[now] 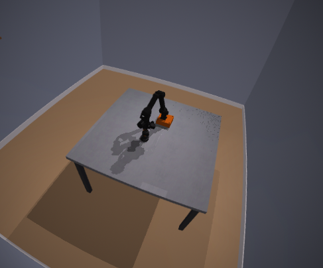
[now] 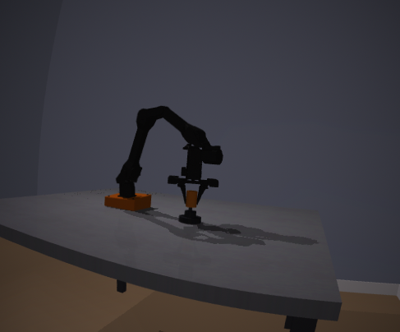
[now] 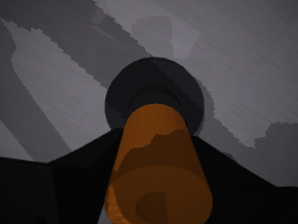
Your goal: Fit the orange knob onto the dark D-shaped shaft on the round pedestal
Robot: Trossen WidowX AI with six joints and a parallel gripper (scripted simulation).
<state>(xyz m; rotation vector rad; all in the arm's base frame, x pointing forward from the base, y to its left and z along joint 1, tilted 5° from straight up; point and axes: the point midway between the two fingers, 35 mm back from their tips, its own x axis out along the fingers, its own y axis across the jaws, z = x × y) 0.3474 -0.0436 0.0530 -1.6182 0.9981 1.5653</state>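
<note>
The orange knob [image 2: 191, 199] [image 3: 156, 150] is an upright cylinder. My gripper [image 2: 191, 203] [image 3: 155, 138] is shut on its sides and holds it over the round pedestal [image 2: 190, 219] [image 3: 122, 87] [image 1: 144, 139]. The pedestal is a dark disc with a smaller raised collar. In the exterior view, a short bit of dark shaft [image 2: 190, 209] shows between the knob's lower end and the collar, so the knob is not down on the pedestal. The shaft's flat side and the inside of the knob's hole are hidden. A darker rounded mark shows on the knob's top in the wrist view.
The arm's orange base [image 1: 164, 121] [image 2: 127, 202] stands on the grey table [image 1: 182, 159] [image 2: 258, 263], behind and to one side of the pedestal. Arm shadows fall across the table around the pedestal. Dark specks lie near one table corner.
</note>
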